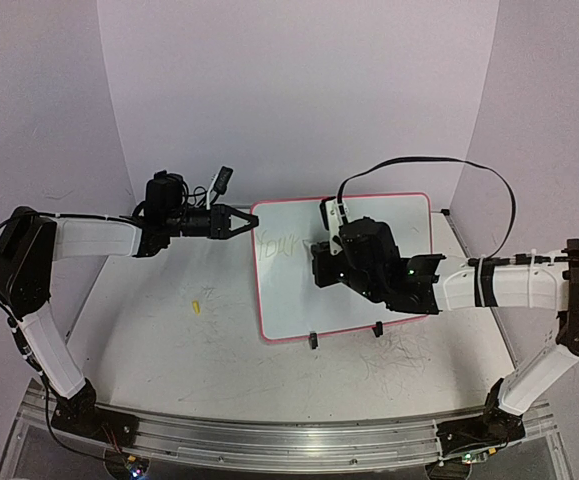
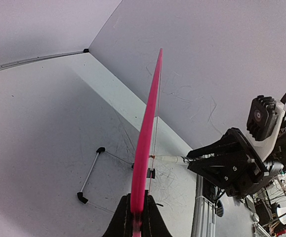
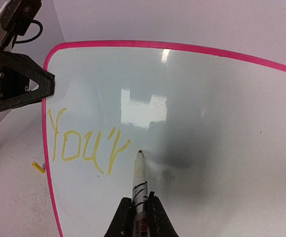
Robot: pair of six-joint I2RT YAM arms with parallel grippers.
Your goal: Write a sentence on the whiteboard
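Right hand [image 1: 321, 265] covers whiteboard [image 1: 389, 212]; cap [image 1: 197, 305], perhaps, beside.

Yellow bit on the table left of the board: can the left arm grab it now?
Probably not: the left hand is shut on the whiteboard edge, holding it. Nothing blocks the yellow bit itself.

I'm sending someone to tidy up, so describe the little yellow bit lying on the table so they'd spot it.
Find the pink-edged whiteboard in the middle of the table. Left of it, toward the near edge, a small yellow piece lies alone on the tabletop. Unlike the yellow writing it is off the board, and nothing holds it.
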